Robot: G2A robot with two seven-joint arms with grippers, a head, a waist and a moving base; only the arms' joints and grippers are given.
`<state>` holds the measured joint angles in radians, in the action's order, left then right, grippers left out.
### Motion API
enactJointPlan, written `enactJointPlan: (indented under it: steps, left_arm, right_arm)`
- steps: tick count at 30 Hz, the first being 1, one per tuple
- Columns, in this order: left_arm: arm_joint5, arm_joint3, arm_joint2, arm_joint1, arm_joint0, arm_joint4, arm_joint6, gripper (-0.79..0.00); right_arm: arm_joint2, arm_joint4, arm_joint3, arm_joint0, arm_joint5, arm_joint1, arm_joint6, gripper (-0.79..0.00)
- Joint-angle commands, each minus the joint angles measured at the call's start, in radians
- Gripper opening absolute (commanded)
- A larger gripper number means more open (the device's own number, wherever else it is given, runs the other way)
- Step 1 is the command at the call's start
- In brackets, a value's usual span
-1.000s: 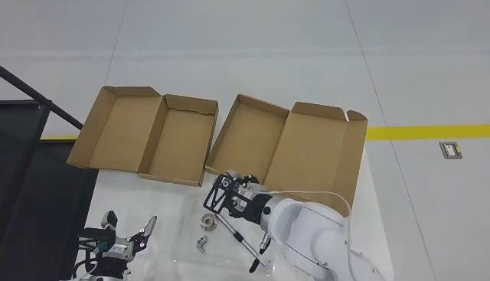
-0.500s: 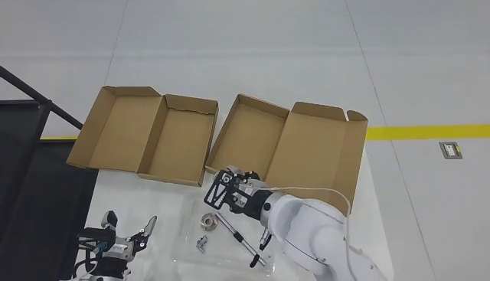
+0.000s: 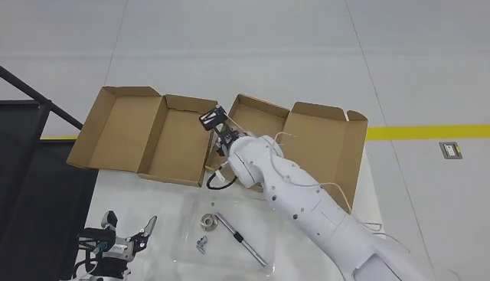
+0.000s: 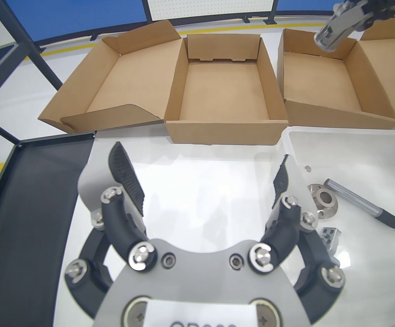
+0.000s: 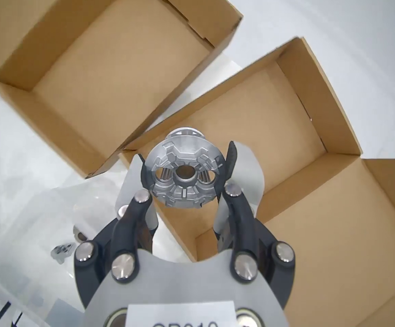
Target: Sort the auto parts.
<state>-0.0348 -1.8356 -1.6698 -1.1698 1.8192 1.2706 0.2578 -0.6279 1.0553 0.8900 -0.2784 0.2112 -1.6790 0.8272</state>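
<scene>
Cardboard box (image 5: 252, 110) at 12 o'clock of clear tray (image 4: 371, 158) | right gripper (image 5: 187, 161) jaws clenched on ribbed hub (image 5: 183, 175), above box's 9 o'clock rim | step: likely carry-to-drop | next: you'd centre over floor, lower, release | left gripper (image 4: 200, 158) jaws released, bench 7 o'clock

The right gripper (image 5: 187, 171), clamped on a round metal part (image 5: 185, 178), hangs over the near corner of the right box (image 5: 262, 113). Bare cardboard floor lies straight beneath, hemmed by upright walls. The left box (image 3: 180, 139) stands just beside it — their facing walls leave only a narrow wedge of table. The right arm (image 3: 306, 204) stretches across the right box's near wall and part of the clear bin (image 4: 371, 158), barring that side. Ahead of the left gripper (image 4: 200, 158), jaws spread, bare table runs to the left box's front wall.
</scene>
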Motion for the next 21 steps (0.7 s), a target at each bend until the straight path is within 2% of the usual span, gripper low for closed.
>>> enactJointPlan:
  steps: [1, 5, 9, 10, 11, 12, 21]
  left_arm:
    - [0.0, 0.0, 0.0, 0.0, 0.0, 0.0, 0.0, 0.0]
    - [0.0, 0.0, 0.0, 0.0, 0.0, 0.0, 0.0, 0.0]
    - [0.0, 0.0, 0.0, 0.0, 0.0, 0.0, 0.0, 0.0]
    - [0.0, 0.0, 0.0, 0.0, 0.0, 0.0, 0.0, 0.0]
    - [0.0, 0.0, 0.0, 0.0, 0.0, 0.0, 0.0, 0.0]
    - [0.0, 0.0, 0.0, 0.0, 0.0, 0.0, 0.0, 0.0]
    - [0.0, 0.0, 0.0, 0.0, 0.0, 0.0, 0.0, 0.0]
  right_arm:
    - [0.025, -0.032, -0.17, 0.042, 0.038, -0.039, -0.031, -0.785]
    - [0.078, -0.057, -0.356, 0.079, 0.081, -0.116, -0.075, -0.785]
    - [0.092, -0.09, -0.479, 0.091, 0.088, -0.172, -0.117, -0.785]
    - [0.092, -0.099, -0.503, 0.094, 0.084, -0.182, -0.127, -0.683]
    - [0.092, -0.106, -0.525, 0.097, 0.078, -0.192, -0.137, -0.459]
    - [0.091, -0.111, -0.543, 0.1, 0.071, -0.2, -0.149, 0.0]
    - [0.081, -0.118, -0.634, 0.131, 0.057, -0.242, -0.209, 0.0]
